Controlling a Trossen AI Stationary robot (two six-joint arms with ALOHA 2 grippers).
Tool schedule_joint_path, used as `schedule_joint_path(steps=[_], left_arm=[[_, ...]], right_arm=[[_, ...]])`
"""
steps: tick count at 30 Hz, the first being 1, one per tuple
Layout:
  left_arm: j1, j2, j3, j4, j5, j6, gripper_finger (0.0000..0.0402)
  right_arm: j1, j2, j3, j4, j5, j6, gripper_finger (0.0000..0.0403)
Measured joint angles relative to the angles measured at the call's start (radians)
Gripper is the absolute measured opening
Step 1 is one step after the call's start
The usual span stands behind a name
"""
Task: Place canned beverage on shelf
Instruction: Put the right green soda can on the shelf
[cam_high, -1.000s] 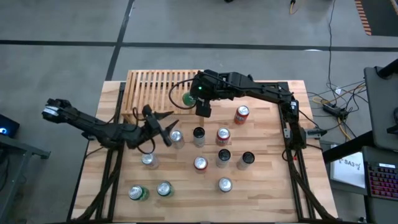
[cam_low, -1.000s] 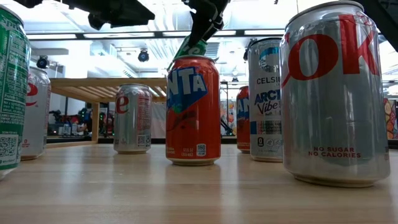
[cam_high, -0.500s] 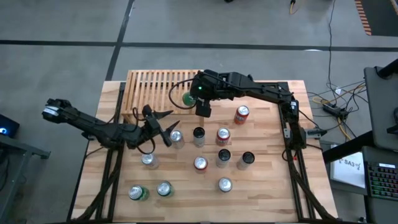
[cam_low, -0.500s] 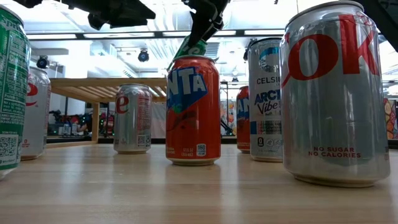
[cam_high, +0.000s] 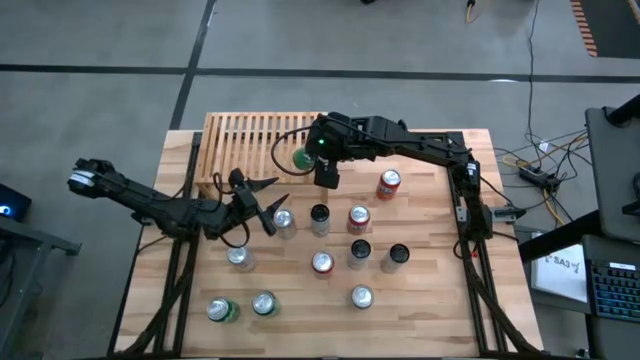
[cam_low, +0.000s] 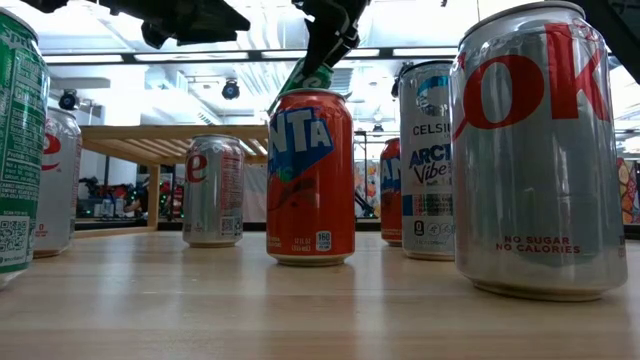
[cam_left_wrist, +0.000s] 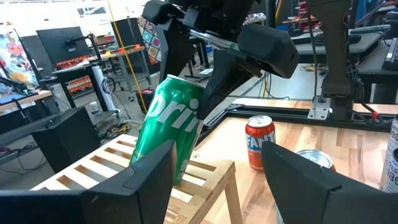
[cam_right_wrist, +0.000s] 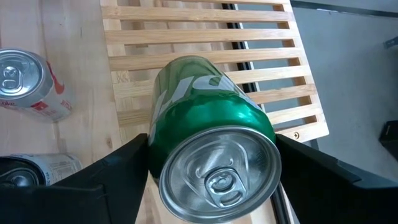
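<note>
Robotics lab: wooden table (cam_high: 420, 300) on grey concrete floor (cam_high: 300, 50); monitors (cam_left_wrist: 59, 40), workbenches and cabling (cam_high: 545, 160) around the table.

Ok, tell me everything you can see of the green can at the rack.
The green aluminium Sprite can has white lettering on its side and a silver top with the pull tab unopened. It is tilted, not upright, its bottom edge on the slats at the corner of the light-wood slatted shelf. The right gripper has one dark finger on either side of it, near the top. Nothing else touches it.
</note>
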Motion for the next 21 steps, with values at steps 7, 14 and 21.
schedule_joint_path(steps=[7, 14, 21], left_arm=[[0.000, 0.000, 0.000, -0.001, 0.002, 0.000, 0.0221], [-0.001, 0.000, -0.001, -0.009, 0.003, -0.016, 0.0221], [0.000, 0.000, -0.001, -0.009, 0.003, -0.016, 0.0221]], right_arm=[[0.000, 0.000, 0.000, 0.004, 0.000, 0.000, 0.0306], [0.000, 0.000, 0.000, 0.007, 0.000, -0.002, 0.0306], [0.000, 0.000, 0.000, 0.007, 0.000, -0.008, 0.0306]])
